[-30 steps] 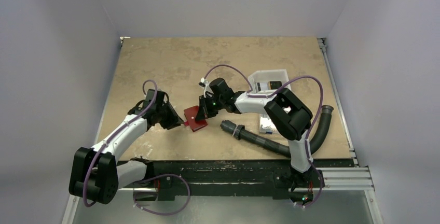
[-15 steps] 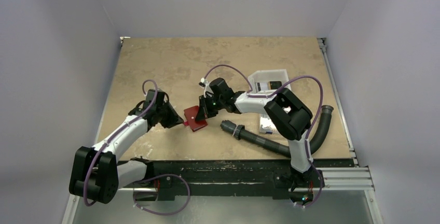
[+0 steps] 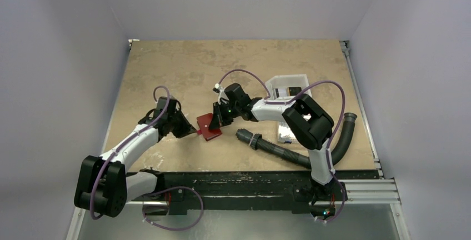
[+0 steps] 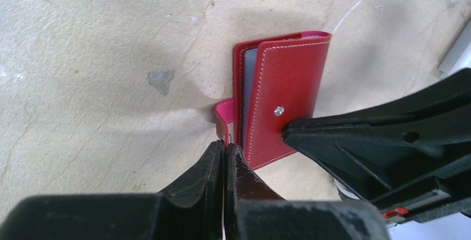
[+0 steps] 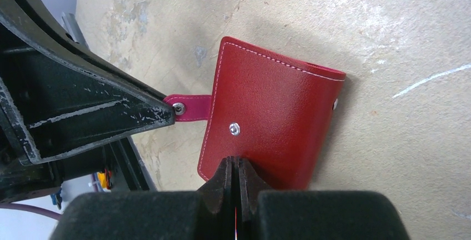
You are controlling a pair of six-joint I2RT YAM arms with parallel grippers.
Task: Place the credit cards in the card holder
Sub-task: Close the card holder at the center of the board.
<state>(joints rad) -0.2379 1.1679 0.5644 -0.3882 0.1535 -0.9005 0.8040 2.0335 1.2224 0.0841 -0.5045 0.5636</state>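
Observation:
The red card holder lies folded on the table between both arms. In the left wrist view a pale grey edge shows between the card holder's covers; I cannot tell whether it is one of the credit cards. No loose card shows. My left gripper is shut on the holder's red closing tab. My right gripper is shut, with its tips resting on the holder's top cover near the snap stud.
A white plastic tray holding a dark object stands at the back right. A black corrugated hose curves along the front right, near the right arm. A small white item lies partly hidden under that arm.
The left gripper's jaws have closed onto the closing tab. Both arms and the card holder have stayed nearly where they were.

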